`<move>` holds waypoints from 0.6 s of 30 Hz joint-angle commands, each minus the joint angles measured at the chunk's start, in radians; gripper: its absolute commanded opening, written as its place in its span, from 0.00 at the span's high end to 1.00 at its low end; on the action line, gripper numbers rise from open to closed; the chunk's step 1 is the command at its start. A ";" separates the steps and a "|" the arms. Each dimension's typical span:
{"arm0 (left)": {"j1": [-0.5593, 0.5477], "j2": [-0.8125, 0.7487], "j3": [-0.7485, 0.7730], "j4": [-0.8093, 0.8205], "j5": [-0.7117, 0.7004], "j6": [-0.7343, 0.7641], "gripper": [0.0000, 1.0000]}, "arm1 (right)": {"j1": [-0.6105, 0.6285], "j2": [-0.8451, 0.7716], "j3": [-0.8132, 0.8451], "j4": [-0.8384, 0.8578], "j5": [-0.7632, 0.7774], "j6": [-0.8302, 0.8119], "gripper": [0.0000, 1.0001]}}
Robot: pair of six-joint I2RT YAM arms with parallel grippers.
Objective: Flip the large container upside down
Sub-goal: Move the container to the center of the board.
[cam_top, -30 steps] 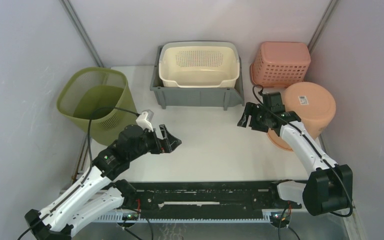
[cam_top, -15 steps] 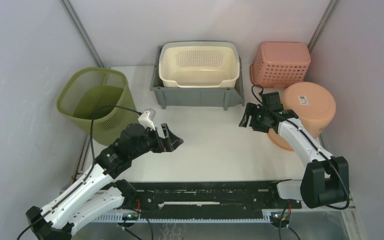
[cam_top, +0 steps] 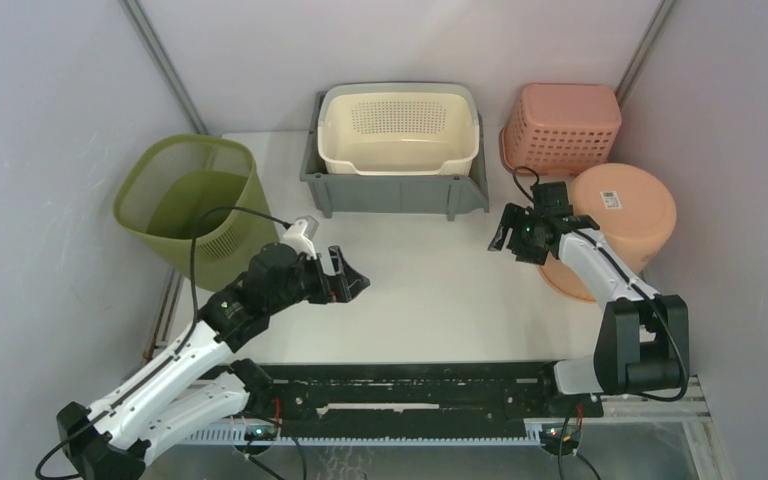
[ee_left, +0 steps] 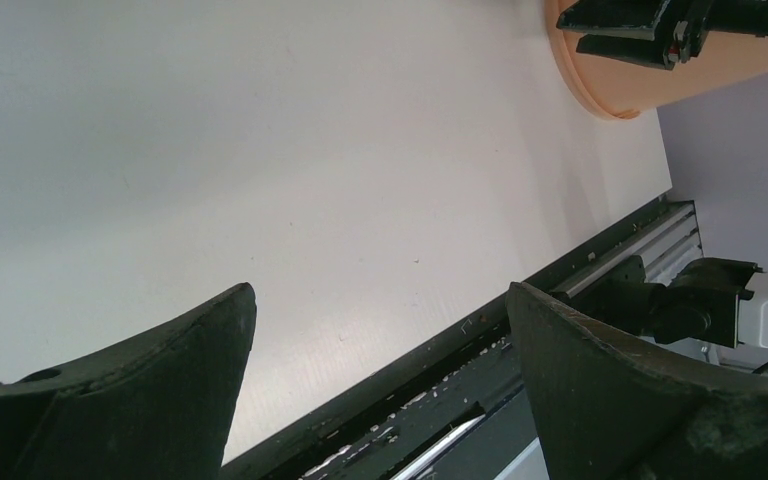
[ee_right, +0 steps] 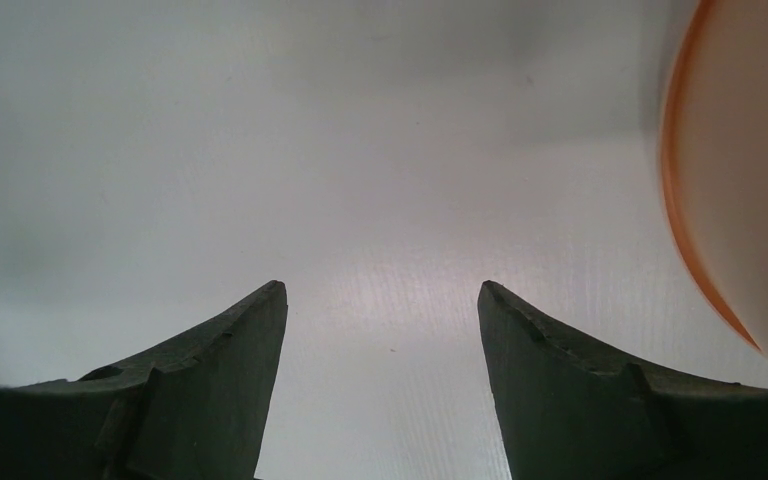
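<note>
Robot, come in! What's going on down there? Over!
Left gripper open, empty. Right gripper open, empty. Round peach plastic tub upside down, rim on white table. Nothing in the way.

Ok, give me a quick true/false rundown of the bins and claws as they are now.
1. The left claw and right claw are both open and empty. True.
2. The green mesh bin lies on its side. False: it stands upright, mouth up.
3. The cream basket sits inside the grey crate. True.
4. The right claw grips the peach tub. False: it is open beside the tub, gripping nothing.
5. The peach tub stands base up. True.
</note>
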 commanded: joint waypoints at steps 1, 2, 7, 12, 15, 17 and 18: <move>0.000 0.002 -0.012 0.058 0.015 0.025 0.00 | -0.022 0.009 0.031 0.035 0.019 0.010 0.22; 0.000 0.002 -0.012 0.057 0.015 0.027 0.00 | -0.024 0.007 0.031 0.036 0.015 0.011 0.21; -0.001 0.001 -0.010 0.058 0.015 0.028 0.00 | -0.019 -0.007 0.029 0.049 -0.026 0.008 0.22; 0.000 -0.001 -0.010 0.057 0.015 0.027 0.00 | 0.015 -0.045 0.028 0.070 -0.062 0.003 0.21; 0.000 -0.008 -0.012 0.057 0.017 0.027 0.00 | 0.035 -0.061 0.028 0.077 -0.079 0.000 0.22; 0.000 -0.009 -0.013 0.056 0.017 0.028 0.00 | 0.050 -0.067 0.029 0.078 -0.083 -0.001 0.22; 0.000 -0.010 -0.013 0.054 0.018 0.028 0.00 | 0.057 -0.068 0.029 0.076 -0.085 0.000 0.21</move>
